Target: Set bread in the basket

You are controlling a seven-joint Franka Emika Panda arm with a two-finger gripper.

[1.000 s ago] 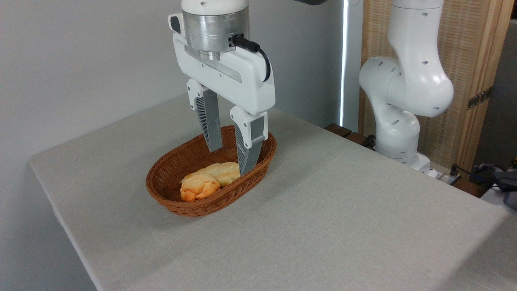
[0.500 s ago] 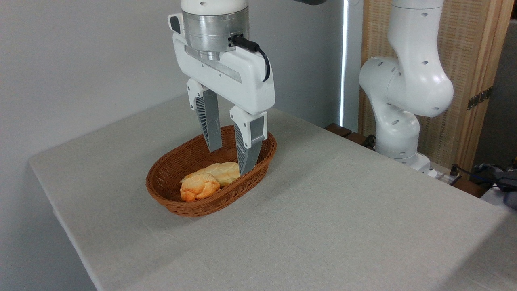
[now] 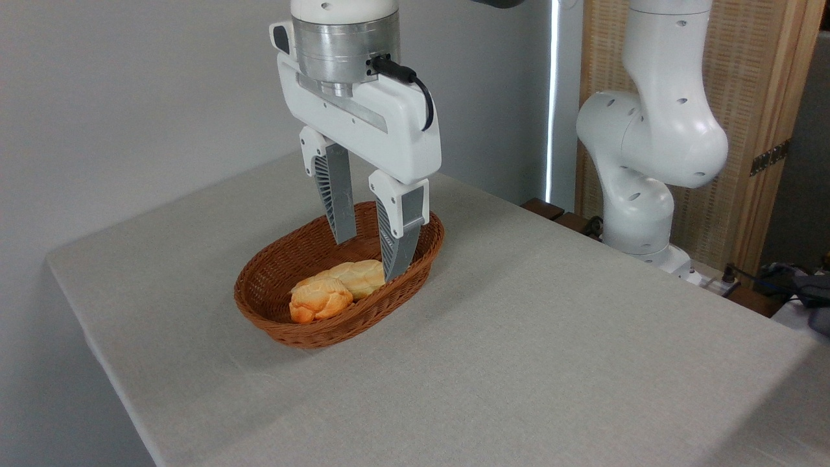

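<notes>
From the fixed camera, the robot's gripper hangs over the right-hand half of the oval wicker basket, its two grey ribbed fingers spread apart and holding nothing. The orange-golden bread lies inside the basket, on the weave near the front wall, below and to the left of the gripper and apart from both fingertips. Directly behind it and touching it is a paler braided loaf, whose right end sits just beside the tip of the nearer finger; whether that tip touches the loaf cannot be told from this angle.

The basket's long axis runs from lower left to upper right across the picture, and the two pieces of bread lie roughly along it, the round bun toward the left end. The open jaws stand across that line, one finger toward the back wall, the other toward the front rim on the right.

The basket rests on the pale cloth-covered desk, well in from every edge. The arm's white base stands off the desk's far right side, before a slatted wooden screen.

With the bun already down inside the low wicker walls and the gripper empty, the placing looks complete; the open fingers are already well above the rim.
</notes>
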